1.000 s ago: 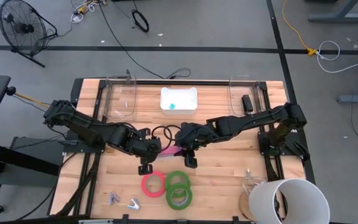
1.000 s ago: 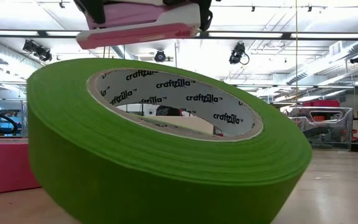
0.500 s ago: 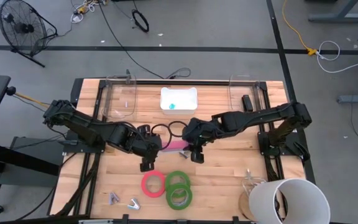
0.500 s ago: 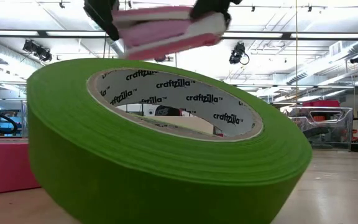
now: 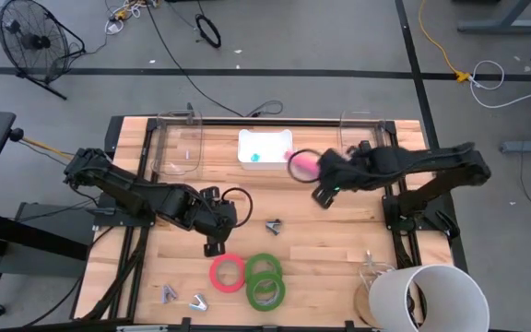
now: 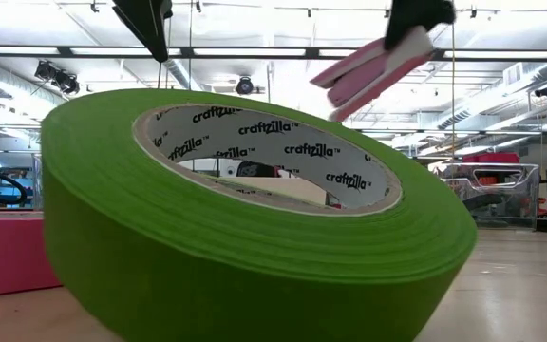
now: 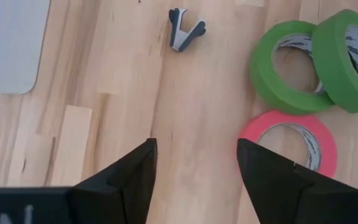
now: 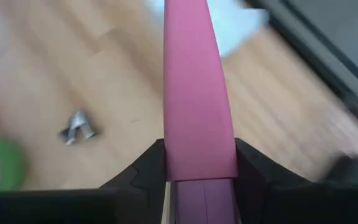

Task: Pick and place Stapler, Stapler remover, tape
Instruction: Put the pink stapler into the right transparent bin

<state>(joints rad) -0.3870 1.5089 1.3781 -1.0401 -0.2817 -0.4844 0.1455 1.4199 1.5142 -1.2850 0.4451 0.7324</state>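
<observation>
Stapler (image 8: 199, 106) | clamped in right fingers (image 8: 145, 177) | left fingers (image 7: 126, 177) wide, empty

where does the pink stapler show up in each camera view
High view: pink stapler, upper centre, in the right claw, beside the white tray.
Low view: upper right, tilted, above the green tape.
Left wrist view: not in it.
Right wrist view: centre, between the fingers.
Shared landmark: staple remover.
</observation>
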